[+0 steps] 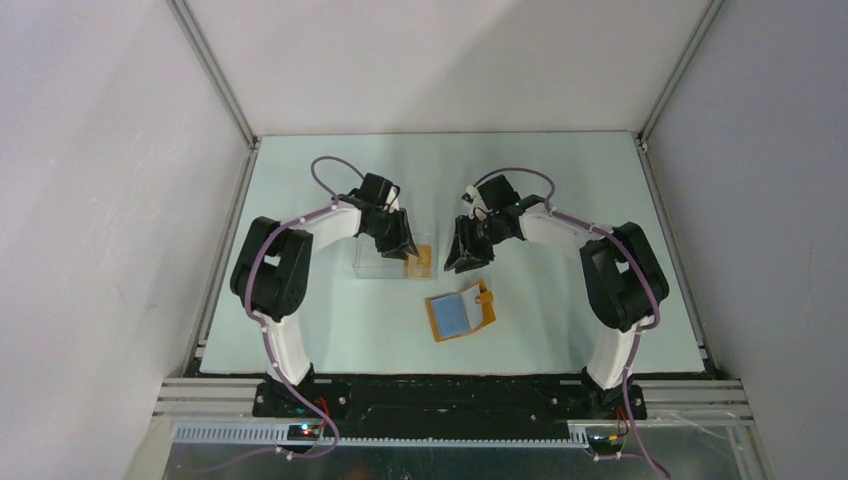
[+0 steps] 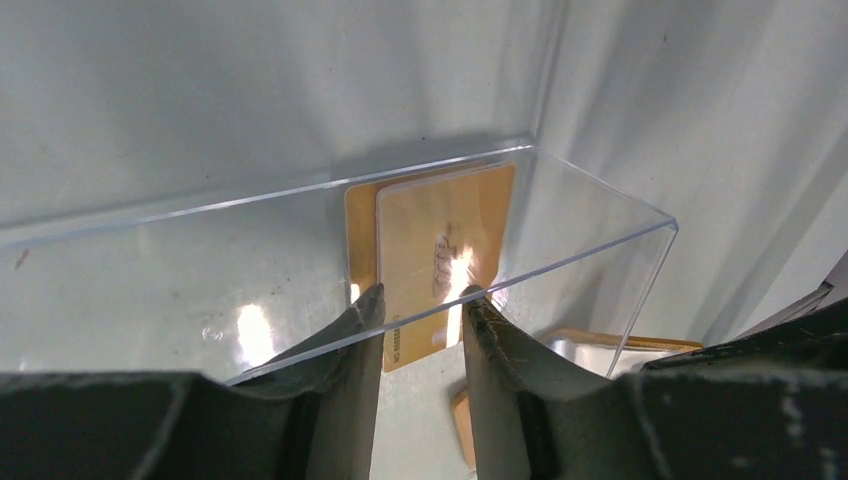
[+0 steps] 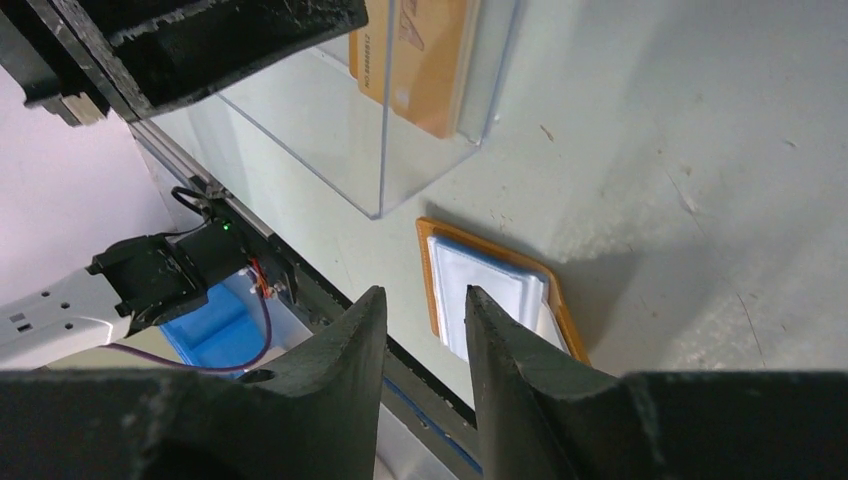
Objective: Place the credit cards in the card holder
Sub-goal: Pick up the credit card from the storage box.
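Two tan-orange credit cards (image 2: 440,240) lean against the end wall of a clear plastic case (image 2: 200,290); in the top view the cards (image 1: 421,261) show at the case's right end. My left gripper (image 2: 420,300) is open, its tips dipped over the case rim, with the front card's lower end in the gap and no clamp visible. The card holder (image 1: 460,312) lies open on the table, blue panel up, in front of the case. My right gripper (image 3: 420,300) hovers open and empty just behind the card holder (image 3: 495,290).
The clear case (image 1: 385,258) stands left of centre on the pale green table (image 1: 560,180). Both grippers, left (image 1: 402,243) and right (image 1: 467,256), sit close together on either side of its right end. White walls ring the table, and a metal rail (image 1: 450,385) runs along the near edge.
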